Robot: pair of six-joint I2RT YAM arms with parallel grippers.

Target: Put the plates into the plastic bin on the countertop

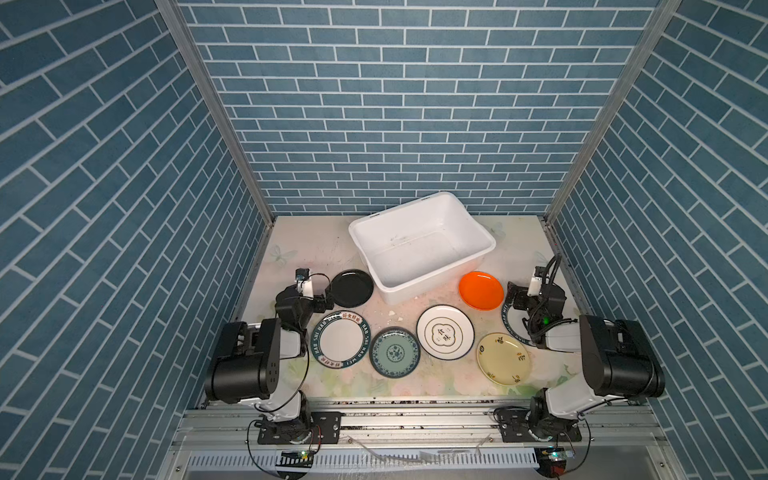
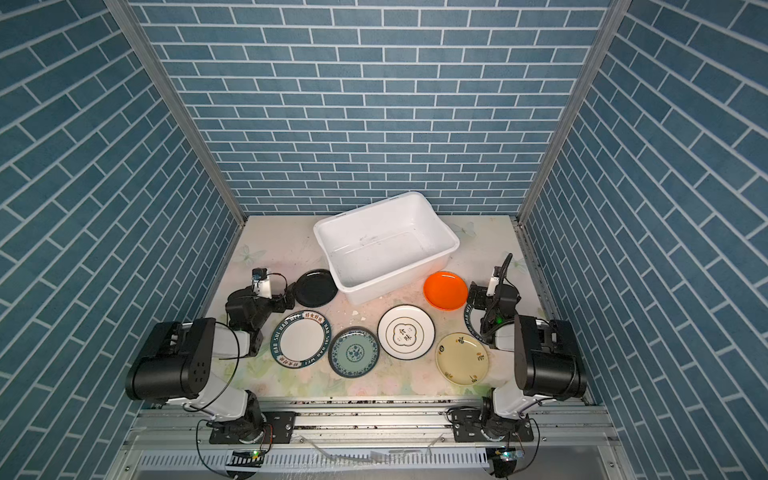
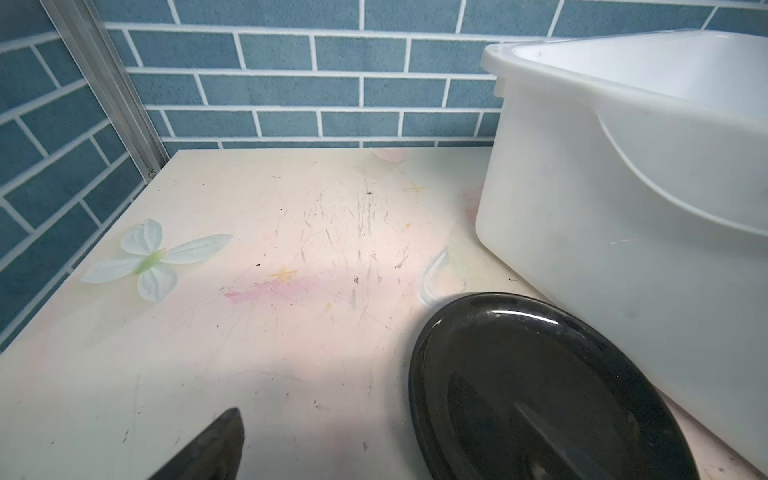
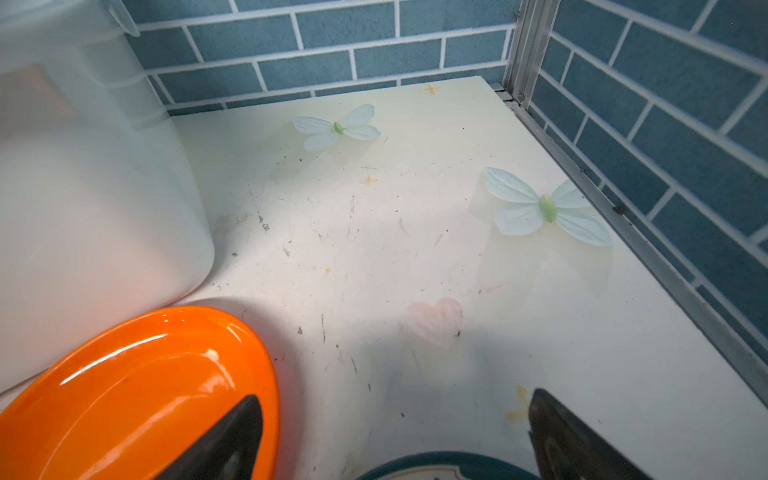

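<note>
The plates (image 1: 444,336) lie flat on the worktop (image 1: 311,249), left, right and near of the plastic bin (image 1: 415,286) at far centre. My left pincer (image 1: 324,300) is apart beside the black plate (image 1: 352,287). My right pincer (image 4: 395,428) is apart at the orange plate (image 4: 137,395).

The counter (image 1: 316,249), pale and printed with faint flowers and butterflies, is seen to be scuffed and scratched. A white plastic bin (image 1: 411,286) is set askew toward its back. A black plate (image 1: 352,288) is laid just beside the bin's left front corner and an orange plate (image 1: 481,290) near its right one. Nearer the front are ranged a lettered-rim plate (image 1: 340,338), a teal patterned plate (image 1: 394,352), an emblem plate (image 1: 445,332) and a cream-yellow plate (image 1: 503,358). A second dark-rimmed plate (image 1: 512,328) is only partly seen at the right.
</note>
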